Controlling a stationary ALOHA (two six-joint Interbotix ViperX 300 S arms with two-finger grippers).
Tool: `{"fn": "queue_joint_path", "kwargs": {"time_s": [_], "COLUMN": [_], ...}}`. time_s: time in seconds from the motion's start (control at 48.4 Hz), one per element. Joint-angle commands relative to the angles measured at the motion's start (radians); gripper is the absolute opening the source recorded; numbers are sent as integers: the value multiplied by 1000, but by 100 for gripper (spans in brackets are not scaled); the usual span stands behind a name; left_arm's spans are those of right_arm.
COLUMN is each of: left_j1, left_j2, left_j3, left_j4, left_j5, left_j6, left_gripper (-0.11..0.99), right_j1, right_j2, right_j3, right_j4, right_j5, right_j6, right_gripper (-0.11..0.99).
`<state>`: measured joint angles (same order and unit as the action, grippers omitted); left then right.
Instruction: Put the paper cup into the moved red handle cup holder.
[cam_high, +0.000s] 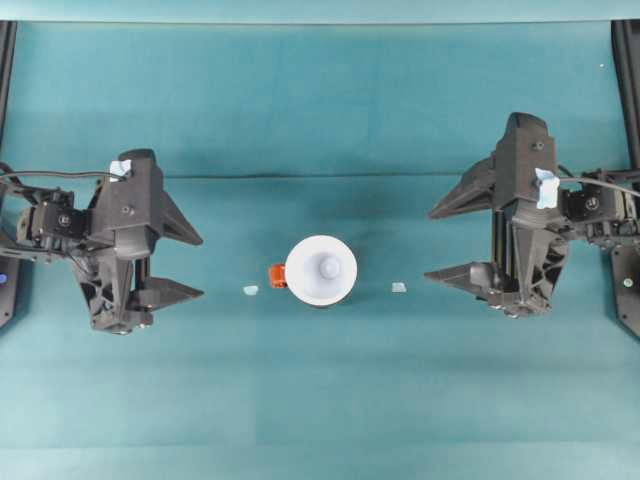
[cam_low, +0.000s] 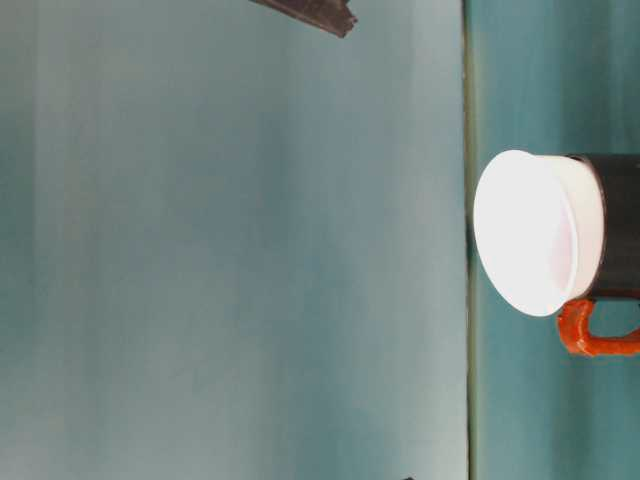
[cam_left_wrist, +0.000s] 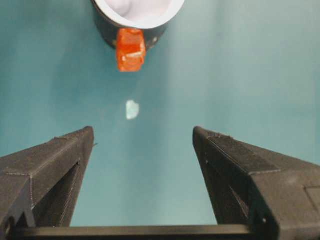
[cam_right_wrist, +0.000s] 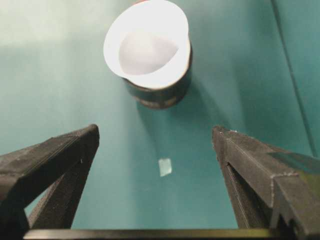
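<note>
Overhead view: the paper cup (cam_high: 321, 270) was seen seated in the red handle cup holder (cam_high: 277, 276), its white rim covering the black body so that little more than the red tab was visible beside it. The task was judged essentially done; nothing was left but perhaps a check that the cup was fully down.

The left gripper (cam_high: 180, 262) was held well apart from the holder on the handle side, fingers spread wide, nothing held. The right gripper (cam_high: 450, 240) was held well apart on the opposite side, also spread wide and empty.

Two small pale tape marks were noted on the table (cam_high: 320, 400): one (cam_high: 250, 291) just beside the handle, the other (cam_high: 398, 287) on the far side of the holder.

Table-level view: the holder's black wall (cam_low: 620, 225) was shown under the cup's flaring rim (cam_low: 535, 232), with the handle loop (cam_low: 590, 332) seen as an open loop, which the overhead hid.

Left wrist view: the handle (cam_left_wrist: 130, 49) was faced end-on, with a tape mark (cam_left_wrist: 132, 109) between it and the fingers (cam_left_wrist: 55, 165).

Right wrist view: the cup's interior (cam_right_wrist: 147, 50) was looked into, empty, and the rim appeared slightly tilted on the holder; seating depth could not be confirmed.
</note>
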<state>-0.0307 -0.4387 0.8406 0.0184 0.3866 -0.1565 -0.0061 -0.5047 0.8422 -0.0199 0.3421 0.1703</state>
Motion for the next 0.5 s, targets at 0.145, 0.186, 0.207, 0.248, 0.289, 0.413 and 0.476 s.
{"fn": "queue_joint_path", "kwargs": {"time_s": [0.145,0.186,0.207,0.248,0.289,0.413,0.476], "left_j1": [-2,-2,-2,-2,-2,-3,-3], "left_j2": [-5,-3,-3,-3,-3,-3,-3], "left_j3": [-18,-18,-18,-18,-18,-17,-15], "left_j4": [3,3,3,3,3,3,3], "left_j5": [-8,-8,-9,-9,-8,-8,-8], "left_j6": [-2,-2,-2,-2,-2,-2,-2], "left_gripper": [88,88,88,88,88,88,88], "right_j1": [2,2,2,0,0,0,0], "right_j2": [-9,-9,-8,-9,-9,-8,-9], "right_j3": [-8,-8,-8,-8,-8,-8,-8], "right_j4": [0,0,0,0,0,2,0], "right_j5": [-37,-37,-37,-37,-37,-37,-37], "right_j6": [2,2,2,2,2,3,3], "right_gripper": [77,77,77,77,77,77,77]}}
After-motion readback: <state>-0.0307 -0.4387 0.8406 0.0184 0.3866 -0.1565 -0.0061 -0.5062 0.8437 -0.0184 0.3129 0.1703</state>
